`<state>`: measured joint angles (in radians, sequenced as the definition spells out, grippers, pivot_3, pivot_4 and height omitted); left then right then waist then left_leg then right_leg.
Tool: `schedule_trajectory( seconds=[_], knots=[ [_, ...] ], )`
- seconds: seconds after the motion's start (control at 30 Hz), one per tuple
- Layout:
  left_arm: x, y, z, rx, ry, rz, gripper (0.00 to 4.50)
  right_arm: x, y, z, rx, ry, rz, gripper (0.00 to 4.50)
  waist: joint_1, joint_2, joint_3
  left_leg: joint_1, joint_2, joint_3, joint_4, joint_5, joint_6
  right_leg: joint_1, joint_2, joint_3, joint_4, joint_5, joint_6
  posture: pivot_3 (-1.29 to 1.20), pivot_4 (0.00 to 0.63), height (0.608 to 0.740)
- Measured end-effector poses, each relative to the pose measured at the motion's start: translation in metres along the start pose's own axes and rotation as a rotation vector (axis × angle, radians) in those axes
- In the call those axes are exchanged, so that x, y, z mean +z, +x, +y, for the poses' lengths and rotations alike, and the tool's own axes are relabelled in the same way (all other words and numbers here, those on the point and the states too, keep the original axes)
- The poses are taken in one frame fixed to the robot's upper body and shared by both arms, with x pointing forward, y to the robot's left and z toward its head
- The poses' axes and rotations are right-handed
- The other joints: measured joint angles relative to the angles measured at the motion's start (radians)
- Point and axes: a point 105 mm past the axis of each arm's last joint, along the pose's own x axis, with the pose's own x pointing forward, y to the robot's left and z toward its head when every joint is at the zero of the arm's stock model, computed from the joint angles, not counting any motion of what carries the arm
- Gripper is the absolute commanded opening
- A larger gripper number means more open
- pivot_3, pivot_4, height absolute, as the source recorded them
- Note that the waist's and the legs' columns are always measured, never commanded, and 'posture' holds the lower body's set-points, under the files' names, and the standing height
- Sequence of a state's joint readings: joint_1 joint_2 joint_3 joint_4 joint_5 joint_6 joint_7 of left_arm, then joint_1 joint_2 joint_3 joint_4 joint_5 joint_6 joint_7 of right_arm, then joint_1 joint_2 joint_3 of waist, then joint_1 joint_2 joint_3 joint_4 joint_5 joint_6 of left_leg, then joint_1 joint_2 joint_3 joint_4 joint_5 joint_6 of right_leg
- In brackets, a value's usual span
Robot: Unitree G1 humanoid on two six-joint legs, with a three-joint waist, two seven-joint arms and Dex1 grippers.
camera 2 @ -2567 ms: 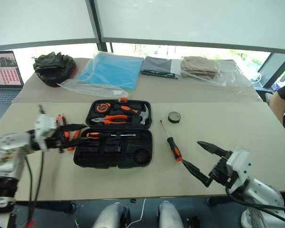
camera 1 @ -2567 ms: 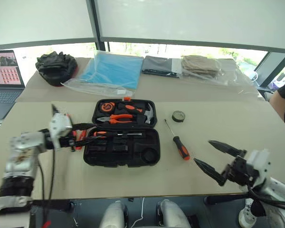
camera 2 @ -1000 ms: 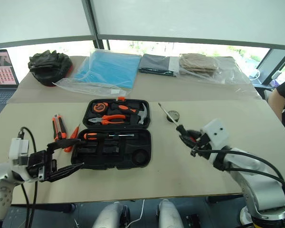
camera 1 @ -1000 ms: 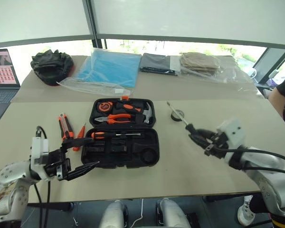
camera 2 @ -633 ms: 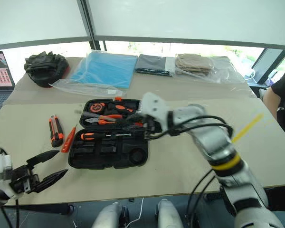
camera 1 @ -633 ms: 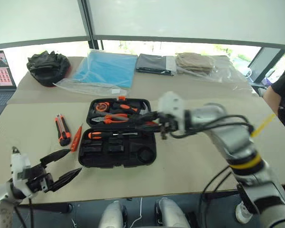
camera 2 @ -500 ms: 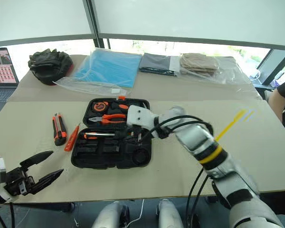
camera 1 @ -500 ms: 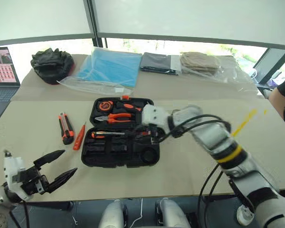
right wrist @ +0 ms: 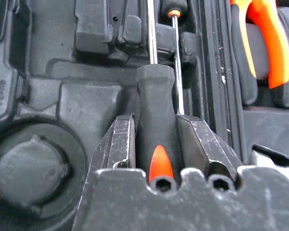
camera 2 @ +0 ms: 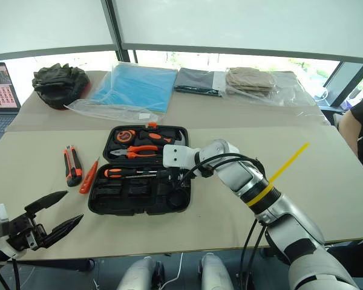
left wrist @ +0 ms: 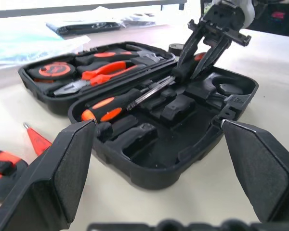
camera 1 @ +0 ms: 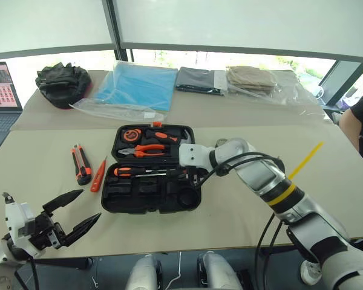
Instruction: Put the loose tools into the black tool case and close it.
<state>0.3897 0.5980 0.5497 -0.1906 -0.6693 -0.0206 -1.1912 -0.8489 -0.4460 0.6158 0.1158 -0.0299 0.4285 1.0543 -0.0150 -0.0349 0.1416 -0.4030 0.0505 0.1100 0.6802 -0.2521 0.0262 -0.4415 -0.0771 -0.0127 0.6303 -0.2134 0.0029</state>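
Screwdrivers (right wrist: 155, 139): two over case (camera 1: 151, 202), one in right pincer (right wrist: 155, 144); left pincer (camera 2: 55, 214) agape

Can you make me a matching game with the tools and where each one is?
Things:
1. utility knife
2. pliers
3. screwdriver with the black handle
4. left gripper

Places or states:
A. in the far half of the black tool case
B. open, holding nothing, near the table's front edge
C. lying on the table, to the left of the case
D. pinched between the right gripper fingers, over the near half of the case

Pairs: 1-C, 2-A, 3-D, 4-B
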Motion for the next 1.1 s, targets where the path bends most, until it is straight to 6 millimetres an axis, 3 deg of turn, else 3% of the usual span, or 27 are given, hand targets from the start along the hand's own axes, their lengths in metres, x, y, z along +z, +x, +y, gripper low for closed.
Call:
schedule_trajectory(
  seconds=[0.33,0.37,0.5,0.67,0.77,0.9,1.1],
  knots=[
    [0.003,0.002,0.000,0.002,0.013,-0.008,4.50,0.002,0.008,0.003,0.032,0.068,-0.007,1.00,-0.004,0.000,0.000,0.000,0.000,0.000,-0.001,0.000,0.000,0.000,0.000,0.000,0.000,0.000,0.000,0.00,0.150,0.740],
    [0.003,0.002,0.001,0.002,0.013,-0.008,4.50,0.002,0.008,0.002,0.034,0.077,-0.009,2.01,-0.004,0.000,0.000,0.000,0.000,0.000,-0.001,0.000,0.000,0.000,0.000,0.000,0.000,0.000,0.000,0.00,0.150,0.740],
    [0.003,0.002,0.001,0.008,0.012,-0.007,4.50,0.005,0.002,-0.001,0.039,0.101,-0.040,3.20,-0.003,0.000,0.000,0.000,0.000,0.000,-0.001,0.000,0.000,0.000,0.000,0.000,0.000,0.000,0.000,0.00,0.150,0.740],
    [0.003,0.003,0.001,0.009,0.011,-0.007,4.50,0.029,-0.023,0.011,0.177,0.064,-0.187,3.20,-0.002,0.000,0.000,-0.001,0.000,0.000,-0.001,0.000,0.000,-0.001,0.000,-0.001,-0.001,0.000,0.000,0.00,0.150,0.740],
    [0.002,0.003,0.002,0.010,0.011,-0.004,4.50,0.036,-0.039,0.005,0.168,0.052,-0.261,3.20,0.000,0.000,0.000,0.000,0.000,0.000,-0.001,0.000,0.000,0.000,0.000,0.000,-0.001,0.000,0.000,0.00,0.150,0.740],
    [0.001,0.003,0.004,0.014,0.012,-0.002,4.50,0.049,-0.046,-0.009,0.069,0.035,-0.427,2.29,-0.001,0.000,0.000,0.002,0.000,0.000,-0.001,0.000,0.000,0.002,0.001,0.000,0.000,0.000,0.000,0.00,0.150,0.740],
    [0.000,0.007,0.004,0.003,0.013,0.003,4.50,0.039,-0.013,-0.004,0.016,0.111,-0.508,0.09,-0.003,0.000,0.000,0.001,0.000,0.001,-0.001,0.000,0.000,0.001,0.000,0.000,0.000,0.000,0.000,0.00,0.150,0.740]
  ],
)
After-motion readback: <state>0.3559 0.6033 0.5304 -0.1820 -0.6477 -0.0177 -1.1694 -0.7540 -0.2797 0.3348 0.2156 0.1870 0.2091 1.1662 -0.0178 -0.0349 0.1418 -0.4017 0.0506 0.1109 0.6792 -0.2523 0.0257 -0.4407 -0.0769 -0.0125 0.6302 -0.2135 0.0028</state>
